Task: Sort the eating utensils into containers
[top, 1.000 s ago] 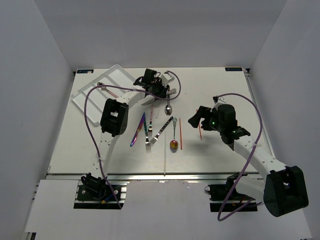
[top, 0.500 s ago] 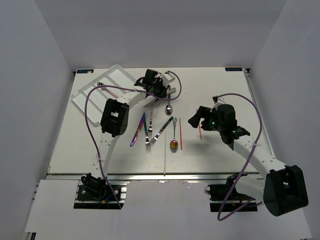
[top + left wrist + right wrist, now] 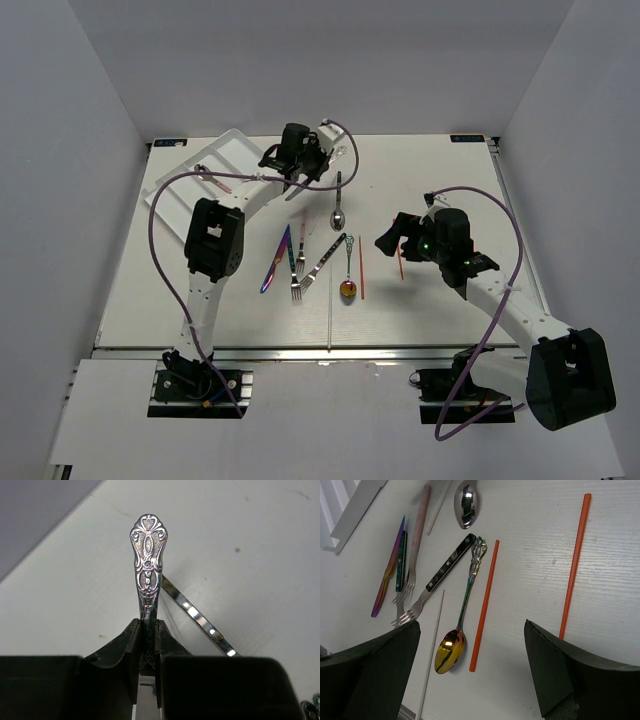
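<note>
My left gripper is shut on the ornate handle of a silver utensil and holds it above the table, next to the white cutlery tray; its working end is hidden. A silver spoon lies just right of it. My right gripper is open and empty, hovering over a gold-bowled spoon, two red sticks, a black-handled fork, a second fork and a purple knife.
The loose utensils lie grouped at the table's middle. A thin white line runs along the table beside the gold spoon. A corner of the tray shows at the right wrist view's top left. White walls enclose the table on three sides.
My left gripper has moved up, carrying the silver utensil. The right arm has barely moved.
</note>
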Available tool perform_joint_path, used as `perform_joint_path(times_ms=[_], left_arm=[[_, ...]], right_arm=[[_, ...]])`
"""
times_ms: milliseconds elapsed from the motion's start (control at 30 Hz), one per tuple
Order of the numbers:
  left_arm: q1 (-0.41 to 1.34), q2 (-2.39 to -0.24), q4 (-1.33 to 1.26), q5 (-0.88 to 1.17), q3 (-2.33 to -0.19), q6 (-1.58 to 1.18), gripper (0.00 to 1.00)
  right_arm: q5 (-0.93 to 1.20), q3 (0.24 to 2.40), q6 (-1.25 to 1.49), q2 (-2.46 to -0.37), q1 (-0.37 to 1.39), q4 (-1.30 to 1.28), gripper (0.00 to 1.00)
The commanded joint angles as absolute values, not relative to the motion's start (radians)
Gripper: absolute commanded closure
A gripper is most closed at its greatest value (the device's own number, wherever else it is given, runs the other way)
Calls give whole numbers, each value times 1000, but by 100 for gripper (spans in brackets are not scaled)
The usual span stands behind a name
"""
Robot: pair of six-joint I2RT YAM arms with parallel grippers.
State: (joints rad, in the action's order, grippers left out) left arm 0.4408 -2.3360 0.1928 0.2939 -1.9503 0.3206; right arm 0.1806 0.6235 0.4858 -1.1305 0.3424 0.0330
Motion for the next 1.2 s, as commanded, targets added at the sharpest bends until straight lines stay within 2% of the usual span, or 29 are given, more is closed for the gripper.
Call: perform_joint_path(times_ms=[0,33,133,200,300,500,700,967,1167], left_arm=[[440,-2207,17,91,-1916,226,100],[436,-2210,8,-51,-1925,206,100],[396,-2243,8,-301,-2014,83,100],[342,-2259,8,-371,-2080,-53,100],[250,-2263,-1,-374,-2102,-260,100],[129,-2282,-221,-327,-2028,-538,100],[127,-2329,-362,-416,-1970,-566,100],[124,-2376,-514,-388,-1872,-620,100],[120,-2410,-532,-405,-1844,-640,100]], right_arm=[[198,617,471,-1131,344,77,11],[199,617,471,-1129,344,78,11],[204,614,474,-1127,344,81,11],[207,612,474,-1129,344,84,11],[212,611,476,-1132,344,87,11],[221,604,480,-1138,344,97,11],[219,604,479,-1149,342,97,11],[225,607,477,-1163,345,98,11],[229,607,472,-1161,345,94,11]])
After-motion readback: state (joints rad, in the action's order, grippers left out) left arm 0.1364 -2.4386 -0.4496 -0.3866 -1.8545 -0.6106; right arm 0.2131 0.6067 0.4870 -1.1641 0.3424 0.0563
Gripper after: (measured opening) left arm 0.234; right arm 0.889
